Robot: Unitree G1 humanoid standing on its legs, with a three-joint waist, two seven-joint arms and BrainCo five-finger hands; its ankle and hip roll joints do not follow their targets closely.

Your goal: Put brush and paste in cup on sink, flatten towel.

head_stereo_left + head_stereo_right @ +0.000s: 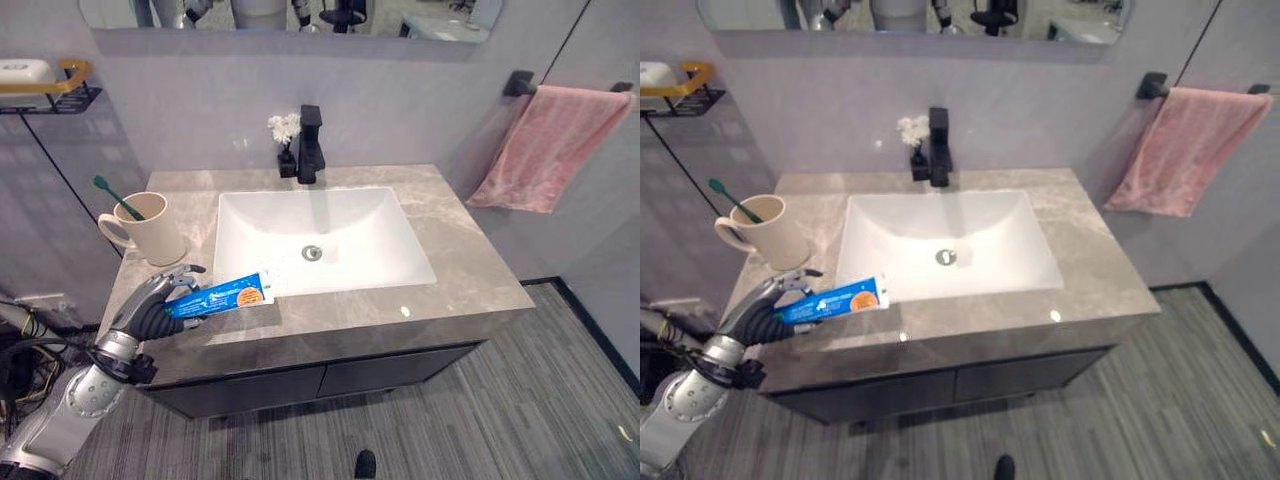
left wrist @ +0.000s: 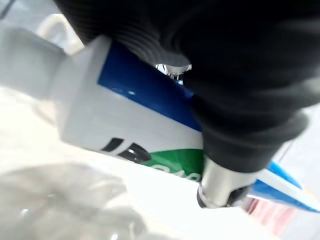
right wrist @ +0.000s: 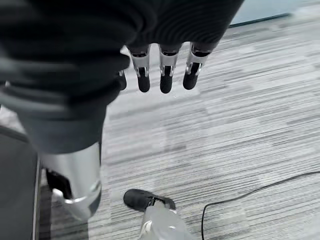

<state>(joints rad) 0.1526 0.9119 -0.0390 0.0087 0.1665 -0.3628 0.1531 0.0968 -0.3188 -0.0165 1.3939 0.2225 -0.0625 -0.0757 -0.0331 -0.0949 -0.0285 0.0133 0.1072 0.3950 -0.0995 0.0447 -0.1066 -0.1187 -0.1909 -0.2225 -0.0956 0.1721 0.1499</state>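
1. Our left hand (image 1: 150,305) has its fingers curled round the capped end of the toothpaste tube (image 1: 225,296), which sticks out sideways from the grip over the front of the counter (image 1: 450,250).
2. The cup (image 1: 150,228) stands just beyond that hand, with the green toothbrush (image 1: 115,196) already in it.
3. We judge the main risk is the tube's long free end catching the cup's rim and tipping it, or knocking the brush out.
4. The grip sits near one end, so the tube may swivel or slip as we tilt it upright.
5. Our right hand (image 3: 160,75) hangs over the floor with fingers relaxed, holding nothing.
6. The pink towel (image 1: 550,145) hangs bunched on its rail, well away from the left hand, beyond the white basin (image 1: 320,235).
7. The counter is grey stone, the wall grey, the floor striped.
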